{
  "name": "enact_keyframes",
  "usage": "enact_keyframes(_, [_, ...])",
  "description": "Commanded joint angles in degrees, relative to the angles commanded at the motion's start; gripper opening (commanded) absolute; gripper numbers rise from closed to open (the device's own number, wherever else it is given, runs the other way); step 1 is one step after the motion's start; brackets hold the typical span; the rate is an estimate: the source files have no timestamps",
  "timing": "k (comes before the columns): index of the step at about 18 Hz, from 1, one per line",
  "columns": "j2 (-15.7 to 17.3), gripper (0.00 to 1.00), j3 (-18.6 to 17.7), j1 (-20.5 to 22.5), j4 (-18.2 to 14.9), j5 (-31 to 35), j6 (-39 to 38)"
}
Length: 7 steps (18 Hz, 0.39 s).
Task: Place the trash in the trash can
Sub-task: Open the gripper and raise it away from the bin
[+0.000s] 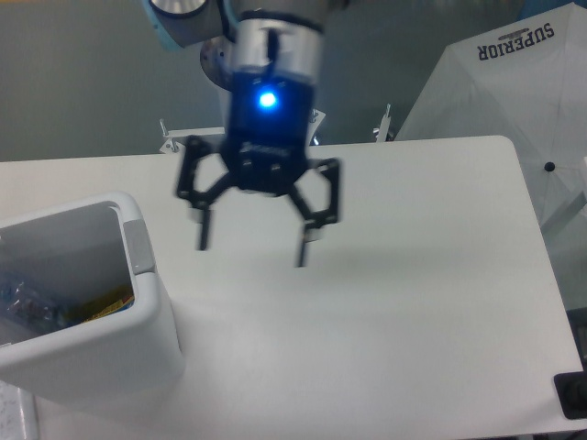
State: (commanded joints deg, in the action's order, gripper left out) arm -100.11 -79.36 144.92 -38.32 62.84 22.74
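White table (413, 302) under grey wall, gripper (252, 243) hanging above with fingers spread and empty, trash can (138, 316) at left edge holding crinkly packet (101, 307), white umbrella (514, 101) marked SUPERIOR behind right.

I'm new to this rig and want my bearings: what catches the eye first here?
The gripper hangs open and empty above the middle of the white table, a blue light glowing on its body. At lower left stands the white trash can, with the snack packet and something clear inside.
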Motion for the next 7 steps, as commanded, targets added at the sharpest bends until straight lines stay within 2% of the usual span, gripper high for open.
enact_keyframes(3, [0.2, 1.00, -0.8, 1.1, -0.1, 0.0, 4.6])
enact_keyframes(7, [0.2, 1.00, -0.7, 1.4, -0.1, 0.1, 4.6])
